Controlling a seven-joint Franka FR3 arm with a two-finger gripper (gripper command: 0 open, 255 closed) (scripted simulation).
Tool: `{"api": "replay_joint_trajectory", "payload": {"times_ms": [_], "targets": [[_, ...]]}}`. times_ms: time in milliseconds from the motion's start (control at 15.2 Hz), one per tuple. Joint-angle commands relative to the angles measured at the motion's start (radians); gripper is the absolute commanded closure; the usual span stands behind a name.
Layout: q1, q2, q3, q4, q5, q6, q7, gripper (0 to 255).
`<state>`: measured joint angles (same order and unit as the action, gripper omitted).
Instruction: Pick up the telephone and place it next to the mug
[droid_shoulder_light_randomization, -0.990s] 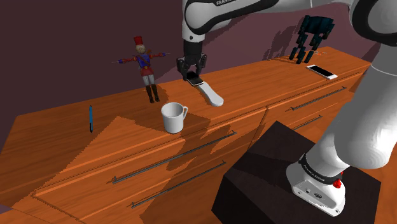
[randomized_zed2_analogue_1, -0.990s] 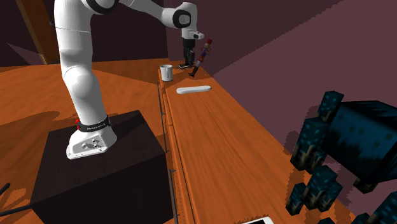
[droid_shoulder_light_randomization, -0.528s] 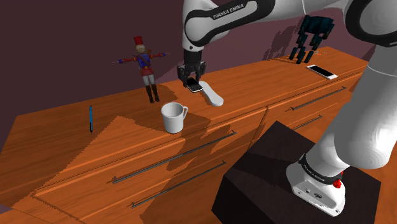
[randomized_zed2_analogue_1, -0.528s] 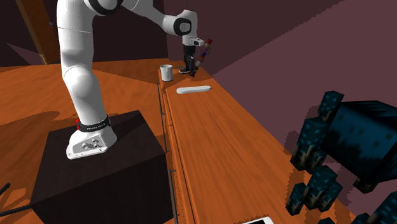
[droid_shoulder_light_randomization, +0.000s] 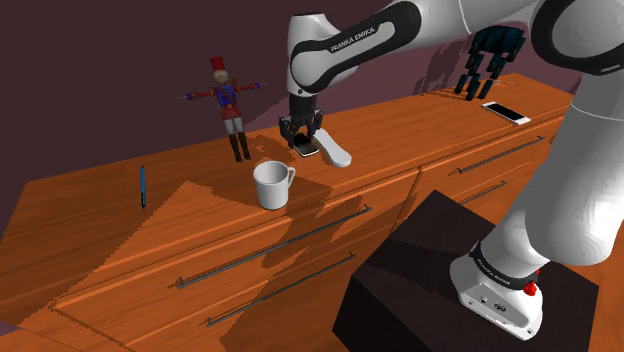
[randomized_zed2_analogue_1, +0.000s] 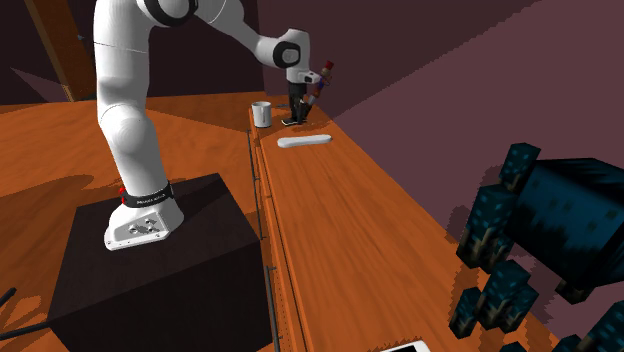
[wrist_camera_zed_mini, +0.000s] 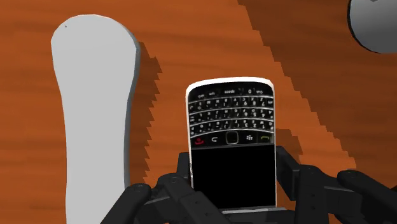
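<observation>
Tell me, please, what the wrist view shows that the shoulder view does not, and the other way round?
Wrist view: the keypad and black screen of the telephone, clasped in the hand. Shoulder view: the nutcracker figure, blue pen, white smartphone, drawer fronts and the arm's stand. Both: telephone, white elongated object beside it, mug, wooden top.
</observation>
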<state>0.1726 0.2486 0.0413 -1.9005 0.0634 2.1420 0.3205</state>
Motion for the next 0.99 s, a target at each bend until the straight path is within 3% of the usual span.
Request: {"api": "replay_joint_trajectory", "payload": {"times_ms": [0,330,858,924], "targets": [[0.000,0.015,0.000,-0.009,0.000,0.025,-0.002,255],[0.000,0.053,0.000,-0.037,0.001,0.090,-0.006,255],[0.000,0.053,0.000,-0.037,0.001,0.090,-0.006,255],[0.000,0.053,0.000,-0.037,0.001,0.090,-0.006,0]]}}
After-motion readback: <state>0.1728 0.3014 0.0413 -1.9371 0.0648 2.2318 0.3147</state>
